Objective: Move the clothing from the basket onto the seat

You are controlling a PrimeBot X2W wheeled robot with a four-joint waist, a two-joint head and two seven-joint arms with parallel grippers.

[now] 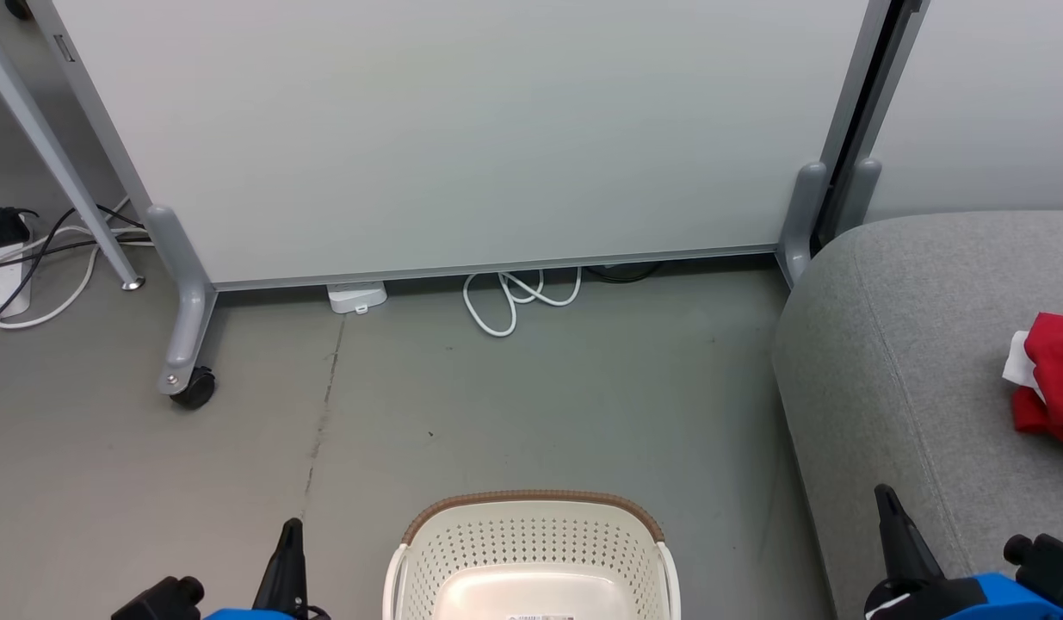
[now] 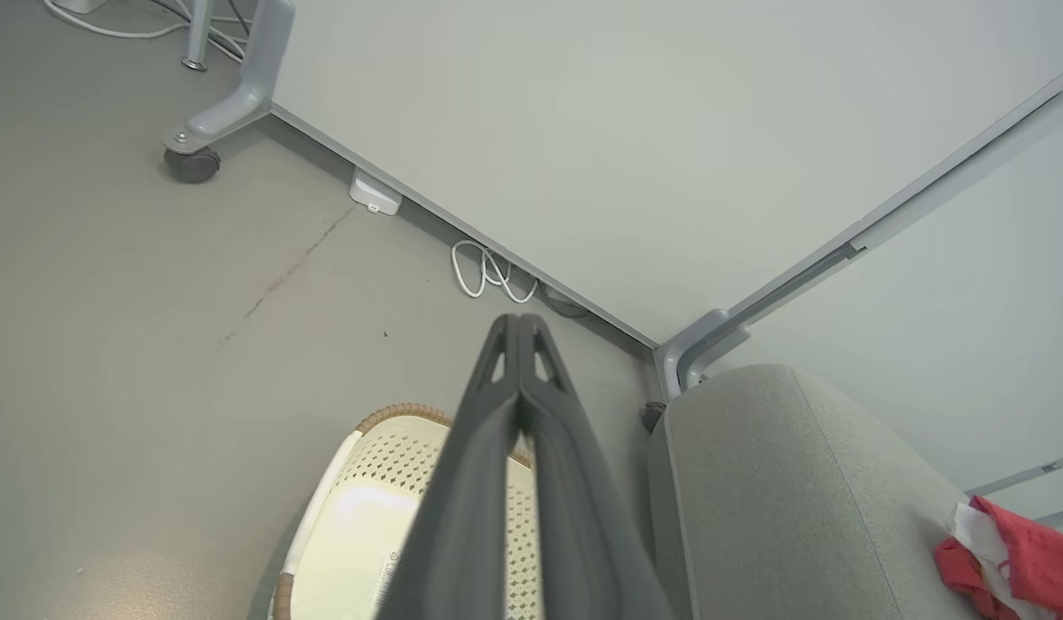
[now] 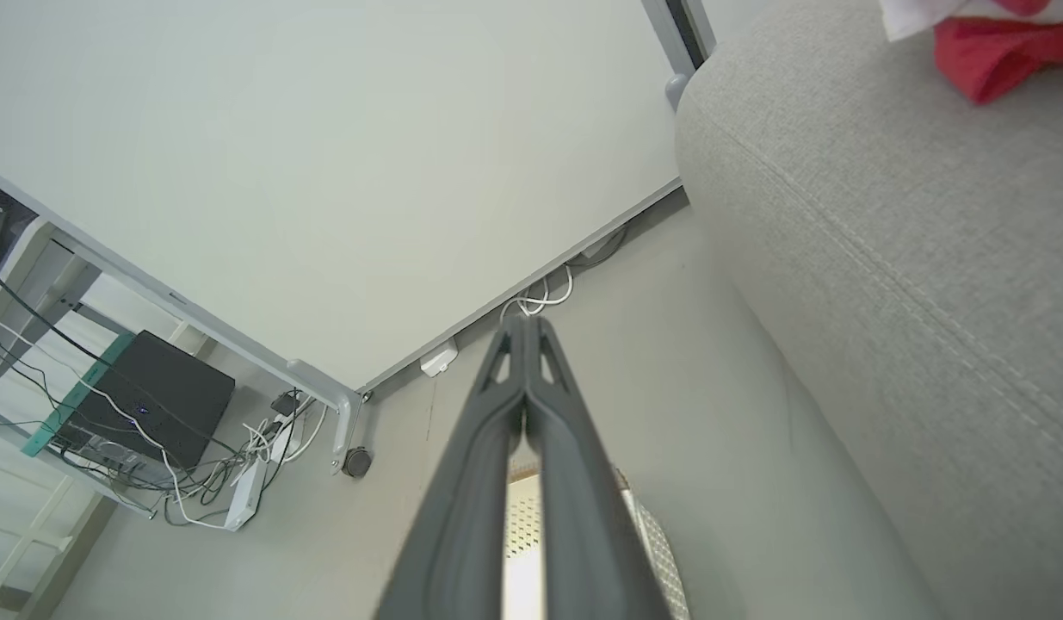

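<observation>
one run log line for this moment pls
red fabric clothing: on grey upholstered seat | cream perforated plastic basket: visible part empty | left gripper: shut | right gripper: shut

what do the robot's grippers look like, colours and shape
The left gripper and right gripper look alike: two long, dark grey fingers tapering to narrow tips, each with a small triangular cut-out near the end. In the head view, the wrists behind them are bright blue with black knobs.

BODY | left gripper (image 1: 293, 530): two long dark grey fingers (image 2: 462, 499), matte, tapering to a point, one triangular cut-out near each tip | right gripper (image 1: 884, 498): identical build | wrist shell (image 1: 1000, 596): bright blue, rounded | black fitting (image 1: 1039, 555): stubby, round-ended, beside each blue shell | white patch (image 1: 884, 608): small, on right wrist
</observation>
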